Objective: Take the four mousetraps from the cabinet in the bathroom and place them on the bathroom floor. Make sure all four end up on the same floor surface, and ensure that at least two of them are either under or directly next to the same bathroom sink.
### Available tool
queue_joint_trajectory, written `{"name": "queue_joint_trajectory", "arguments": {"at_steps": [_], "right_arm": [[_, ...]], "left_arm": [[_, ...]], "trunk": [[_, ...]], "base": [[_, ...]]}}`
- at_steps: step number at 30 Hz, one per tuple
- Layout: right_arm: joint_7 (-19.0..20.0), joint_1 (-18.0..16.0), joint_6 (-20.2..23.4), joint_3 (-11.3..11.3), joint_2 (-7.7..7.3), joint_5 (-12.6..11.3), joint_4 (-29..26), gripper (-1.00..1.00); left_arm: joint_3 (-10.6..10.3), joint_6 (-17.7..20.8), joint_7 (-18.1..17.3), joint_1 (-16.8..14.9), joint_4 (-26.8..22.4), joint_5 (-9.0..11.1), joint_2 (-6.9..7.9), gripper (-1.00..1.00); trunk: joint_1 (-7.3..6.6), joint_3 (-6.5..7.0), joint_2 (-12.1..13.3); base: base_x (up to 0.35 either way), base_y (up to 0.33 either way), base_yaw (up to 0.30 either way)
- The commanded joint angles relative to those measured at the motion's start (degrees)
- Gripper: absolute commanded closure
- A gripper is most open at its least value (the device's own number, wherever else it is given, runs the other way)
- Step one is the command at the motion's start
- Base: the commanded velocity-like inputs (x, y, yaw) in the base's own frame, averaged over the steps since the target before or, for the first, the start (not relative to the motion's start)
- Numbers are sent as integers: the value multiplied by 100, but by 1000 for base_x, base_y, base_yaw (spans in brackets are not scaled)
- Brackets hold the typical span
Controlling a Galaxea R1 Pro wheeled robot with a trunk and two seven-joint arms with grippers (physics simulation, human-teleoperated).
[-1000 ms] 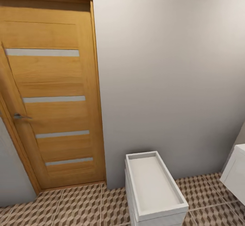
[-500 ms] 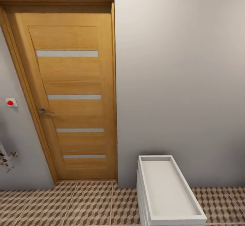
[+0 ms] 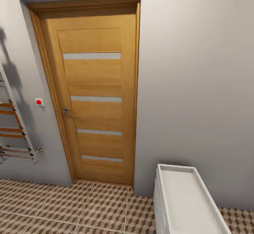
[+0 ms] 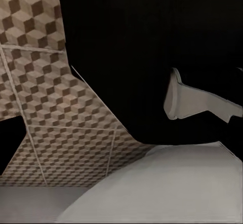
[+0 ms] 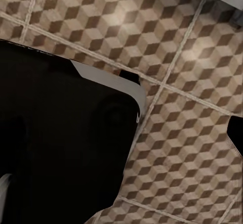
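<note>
Wooden and orange-brown, a tall door (image 3: 93, 96) with four frosted strips and a small metal handle (image 3: 67, 111) stands shut in the grey wall (image 3: 197, 72) straight ahead in the head view. Beside its frame a small white switch plate with a red dot (image 3: 39, 102) sits on the wall, and further toward the picture's left edge a white towel rail with orange bars (image 3: 14, 131) leans out from the wall. Low at the right a white boxy unit with a shallow rimmed top (image 3: 165, 191) stands against the wall, just beside the door's foot. The bathroom floor (image 3: 70, 205), tiled in a brown, beige and white cube print with pale grout lines, runs from the door's threshold toward the camera.

Both wrist views look down on that same cube-patterned floor past large black parts of the robot's body; the left wrist view also shows a pale grey curved surface (image 4: 167, 183) and a white moulded piece (image 4: 190, 102). From these pictures I cannot tell whether either gripper is open or closed.

None of the four mousetraps can be made out on the tiles seen here
</note>
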Motion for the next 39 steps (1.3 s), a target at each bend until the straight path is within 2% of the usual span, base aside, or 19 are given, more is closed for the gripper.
{"name": "queue_joint_trajectory", "arguments": {"at_steps": [1,13,39], "right_arm": [[11,-9,-19,-13,-2,27,14,-100],[11,-9,-19,-13,-2,27,14,-100],[11,-9,-26,-14,1,27,14,-100]], "left_arm": [[-42,133,23,-3,-11,59,0,-100],[-51,492,23,-3,-26,44,-7,-100],[-49,516,31,-3,-33,33,-9,-100]], "trunk": [[3,-12,-11],[3,-12,-11],[3,-12,-11]], "base": [[0,0,290],[0,0,290],[0,0,290]]}}
